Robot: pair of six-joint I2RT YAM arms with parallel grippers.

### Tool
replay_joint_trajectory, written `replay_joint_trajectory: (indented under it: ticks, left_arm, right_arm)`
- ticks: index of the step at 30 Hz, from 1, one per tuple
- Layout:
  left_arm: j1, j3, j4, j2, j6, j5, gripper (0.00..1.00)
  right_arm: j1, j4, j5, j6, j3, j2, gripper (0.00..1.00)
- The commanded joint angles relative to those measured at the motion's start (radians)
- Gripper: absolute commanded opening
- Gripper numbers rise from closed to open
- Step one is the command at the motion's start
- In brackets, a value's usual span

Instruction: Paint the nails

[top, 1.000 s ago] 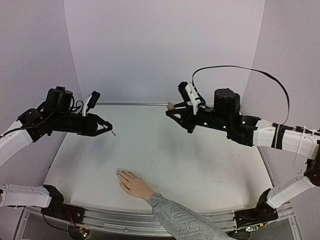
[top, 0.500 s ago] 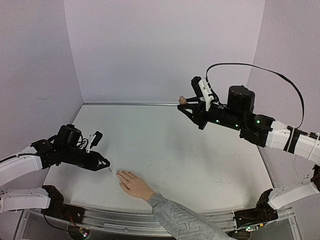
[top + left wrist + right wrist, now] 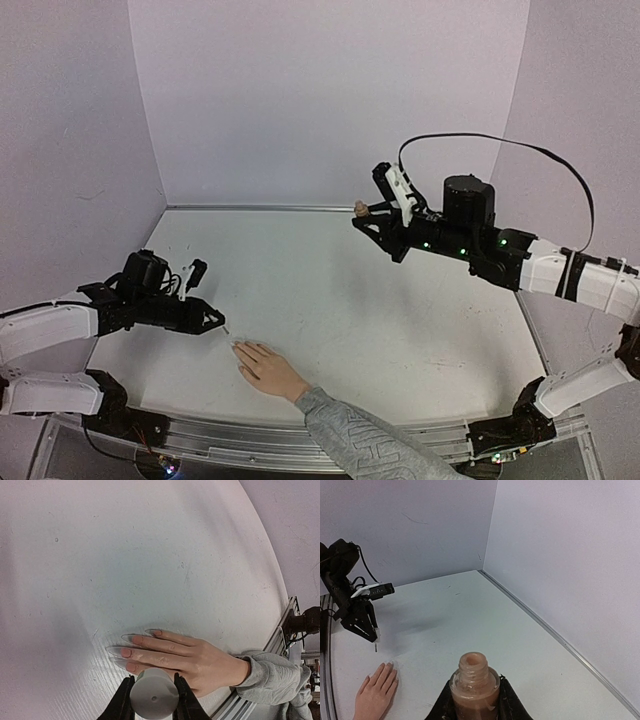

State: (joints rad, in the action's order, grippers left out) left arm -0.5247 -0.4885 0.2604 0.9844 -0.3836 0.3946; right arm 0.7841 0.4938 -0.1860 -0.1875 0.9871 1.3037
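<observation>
left end effector (image 3: 212, 321) clamped on white cylindrical cap (image 3: 152, 699), near pale nails (image 3: 126, 653) of light-skinned hand (image 3: 192, 661) flat on white counter (image 3: 400, 320). right end effector (image 3: 360, 216) grips open tan polish bottle (image 3: 474, 686), raised well apart.

We saw the table (image 3: 400, 320) as a matt white board, finely grained and lightly scuffed in the left wrist view. The nails (image 3: 129, 638) looked smooth and faintly glossy beside the softer skin, and the sleeve (image 3: 360, 440) was grey cloth with a raised stitched pattern. The bottle (image 3: 474, 686) was clear glossy glass over tan-pink liquid. The cap (image 3: 152, 700) looked like matt greyish-white plastic. The rail (image 3: 230, 437) at the near edge had a ribbed, bare-metal sheen.
</observation>
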Motion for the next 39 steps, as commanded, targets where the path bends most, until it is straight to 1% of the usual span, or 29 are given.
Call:
replay_joint_trajectory:
  ticks: [1,4,13,21,39]
  left_arm:
    - [0.032,-0.001,-0.077,0.045,0.035,0.061,0.0]
    - [0.041,-0.009,-0.089,0.083,0.04,0.087,0.0]
    - [0.043,-0.036,-0.099,0.191,0.01,0.072,0.0]
    - [0.043,-0.05,-0.108,0.235,0.012,0.08,0.0]
    - [0.055,-0.033,-0.173,0.274,0.017,0.101,0.0]
  right_arm:
    - [-0.014,0.046,-0.019,-0.009,0.023,0.008,0.0]
    - [-0.02,0.047,-0.022,-0.009,0.027,0.015,0.0]
    - [-0.038,0.046,-0.03,-0.009,0.029,0.029,0.0]
    - [-0.046,0.047,-0.038,-0.009,0.025,0.037,0.0]
    - [-0.051,0.042,-0.041,-0.004,0.027,0.054,0.0]
